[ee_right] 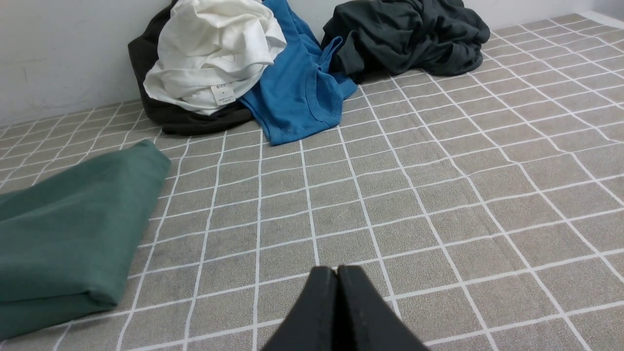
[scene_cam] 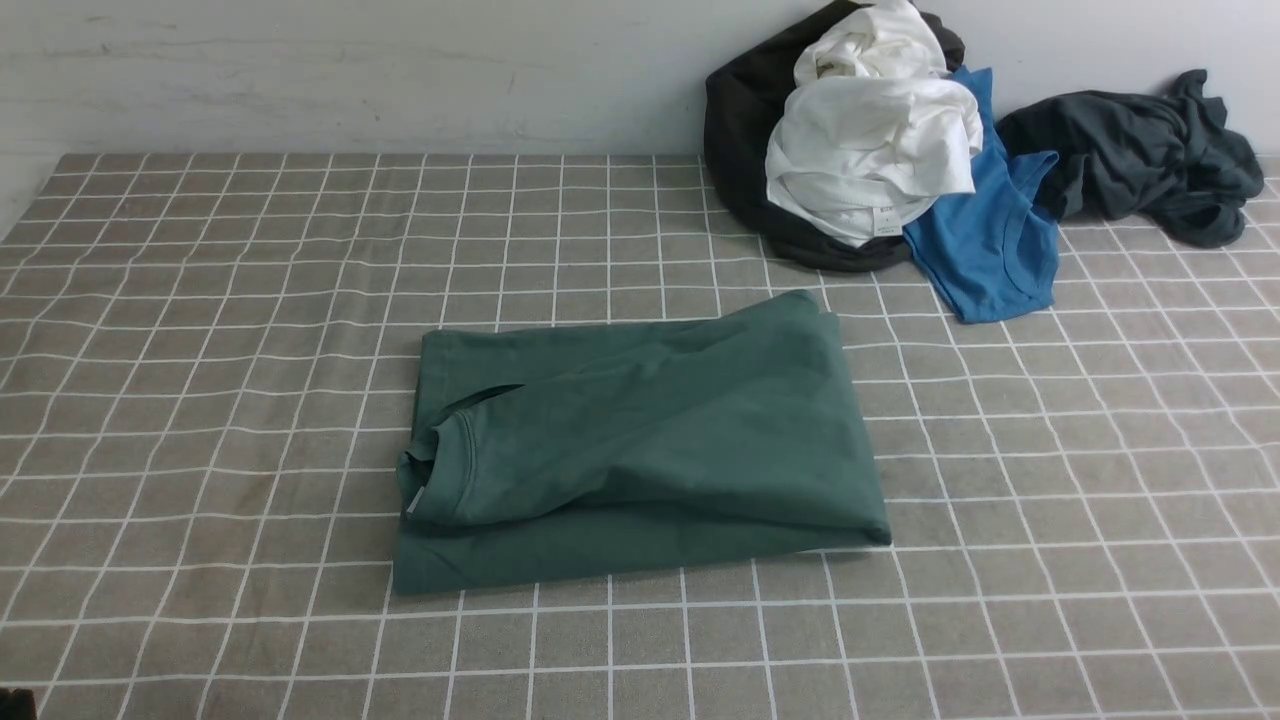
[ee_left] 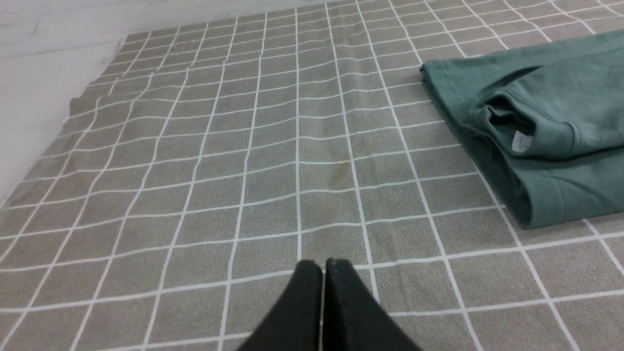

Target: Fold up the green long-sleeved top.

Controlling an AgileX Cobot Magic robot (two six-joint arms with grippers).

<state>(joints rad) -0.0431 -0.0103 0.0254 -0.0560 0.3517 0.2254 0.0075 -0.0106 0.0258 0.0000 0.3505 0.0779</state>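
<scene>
The green long-sleeved top (scene_cam: 640, 440) lay folded into a compact rectangle at the centre of the front frame on the checked tablecloth (scene_cam: 200, 400), neck opening toward frame left. The left gripper (ee_left: 322, 265) and right gripper (ee_right: 336, 270) were both clenched on nothing, each above bare cloth. A clothes pile (scene_cam: 880, 150) sat at upper right.

A laundry-folding bench: checked tablecloth (scene_cam: 200, 400), heaped clothes (scene_cam: 880, 150), bare white wall (scene_cam: 350, 70).
</scene>
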